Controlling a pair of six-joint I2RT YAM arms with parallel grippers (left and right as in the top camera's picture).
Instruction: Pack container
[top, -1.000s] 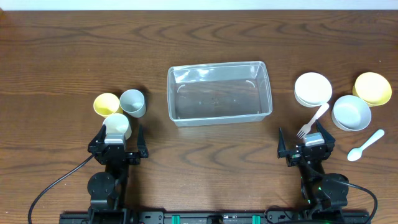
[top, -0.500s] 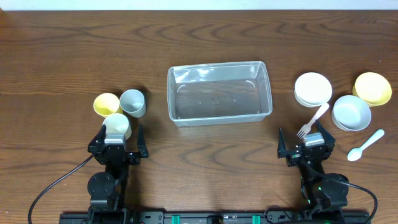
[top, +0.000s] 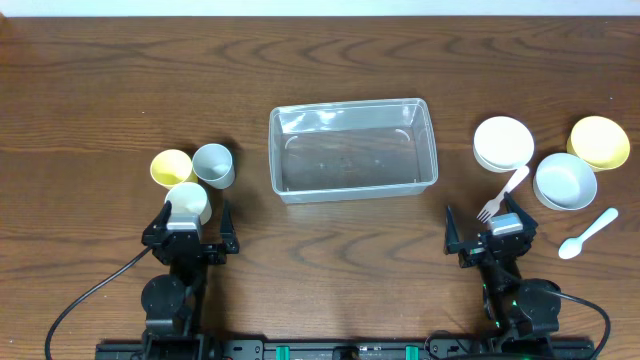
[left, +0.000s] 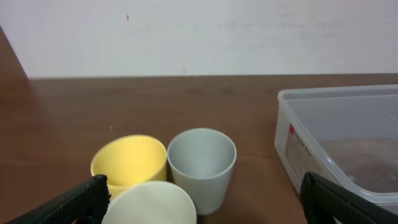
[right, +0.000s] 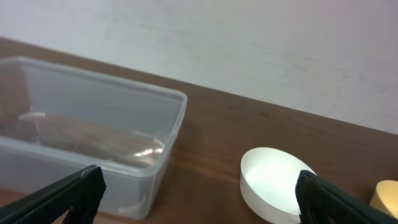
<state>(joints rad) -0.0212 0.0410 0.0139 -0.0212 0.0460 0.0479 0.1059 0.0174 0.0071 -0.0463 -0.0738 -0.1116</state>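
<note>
Wooden table (top: 100, 80), clear container (top: 352, 150) at centre, cups (top: 213, 165) left, bowls (top: 565, 181) right

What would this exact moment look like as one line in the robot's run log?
phase: nothing packed | clear plastic rectangular container: empty | left fingers: open, empty | right fingers: open, empty

Table (top: 100, 90) is dark brown wood with wavy grain all over. The container (top: 352, 150) is clear, a bit cloudy, and its label (left: 297, 148) has a small red mark. On the left there's a yellow cup (top: 171, 166), a grey cup (top: 212, 163) that's pretty pale, and a cream cup (top: 188, 200) nearest. On the right, a white bowl (top: 503, 142), a bluish bowl (top: 565, 180) that's close to white, and a yellow bowl (top: 599, 141) far right. The fork (top: 503, 193) and spoon (top: 588, 233) are both white. The wall (left: 199, 37) is plain off-white.
</note>
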